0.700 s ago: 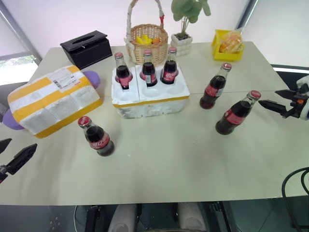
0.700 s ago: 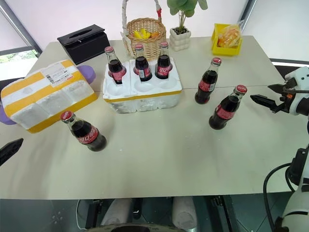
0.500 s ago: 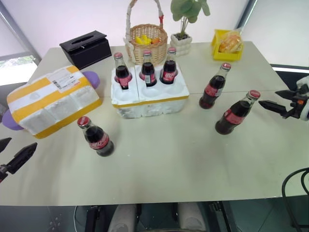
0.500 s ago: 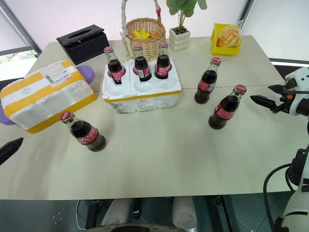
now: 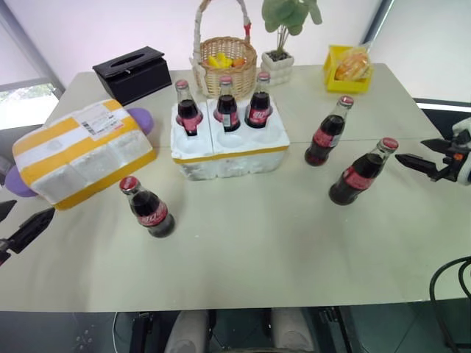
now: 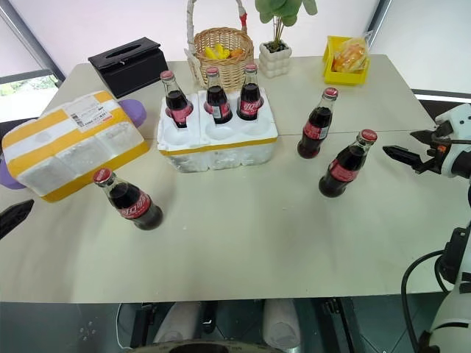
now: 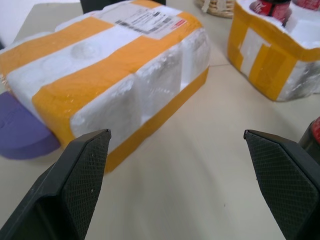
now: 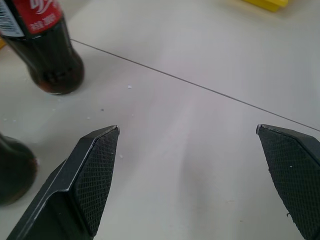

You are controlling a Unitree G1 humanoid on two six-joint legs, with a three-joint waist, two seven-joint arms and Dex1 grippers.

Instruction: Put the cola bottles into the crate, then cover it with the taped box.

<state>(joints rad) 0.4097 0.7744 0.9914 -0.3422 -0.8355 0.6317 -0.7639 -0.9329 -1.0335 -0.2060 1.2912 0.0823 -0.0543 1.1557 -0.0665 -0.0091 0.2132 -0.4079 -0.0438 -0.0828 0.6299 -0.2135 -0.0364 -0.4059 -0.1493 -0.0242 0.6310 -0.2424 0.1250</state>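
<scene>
We count six cola bottles on the worktop (image 6: 243,250). Three stand in the back row of wells of the crate (image 6: 218,140), so we judge the loading half done, with the front three wells empty and facing us for easy reach. The other three wait loose: one (image 6: 126,201) stands near our left, just in front of the taped box (image 6: 70,143), and two stand to the right of the crate, a farther one (image 6: 315,125) and a nearer one (image 6: 342,165). That split looks made for one bottle for the left arm and two for the right.

The taped box, one only, lies at the left edge, apart from the crate, with a purple thing (image 6: 132,110) half under its far side; it must wait as cover until the wells are full.

The left tool (image 7: 175,185) hangs with its jaws spread wide, holding nothing, aimed at the gap between box and crate. The right tool (image 6: 416,147) is likewise spread and empty, just beside the nearer right bottle, which we take to be its likely next pick
</scene>
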